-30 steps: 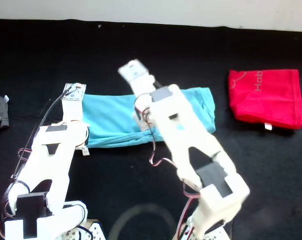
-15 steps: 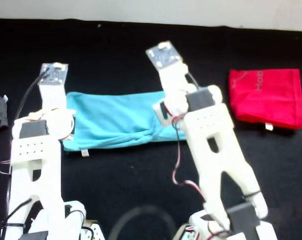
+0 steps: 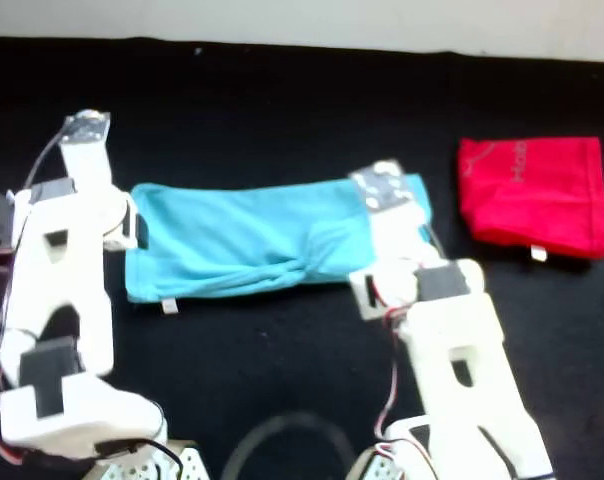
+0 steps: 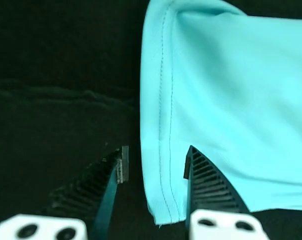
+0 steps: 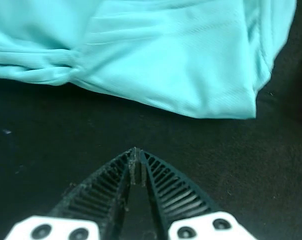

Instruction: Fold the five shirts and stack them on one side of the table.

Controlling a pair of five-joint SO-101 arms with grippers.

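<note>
So the turquoise knit shirt (image 3: 247, 235) is folded into a long sideways band across the middle of the high view, lying flat on the black cloth-covered desk (image 3: 282, 100). It's not super tidy: there's a twisted, bunched-up crease along its lower edge right of centre, the right end looks a bit rounded and doubled over, and a little white tag (image 3: 169, 305) pokes out at the lower left corner. The left arm sits at the left end of the band, and from its wrist cam the left tool (image 4: 153, 160) is spread open with the shirt's double-stitched hem edge lying right between the two fingers, one finger over bare desk and the other over fabric. The right arm is at the right end, and the right tool (image 5: 135, 161) is pinched closed on nothing, its tips over black desk just beside the shirt's lower right corner, not touching the cloth. The neatly folded red shirt (image 3: 532, 195) sits in the upper right of the high view, apart from the turquoise one.
</note>
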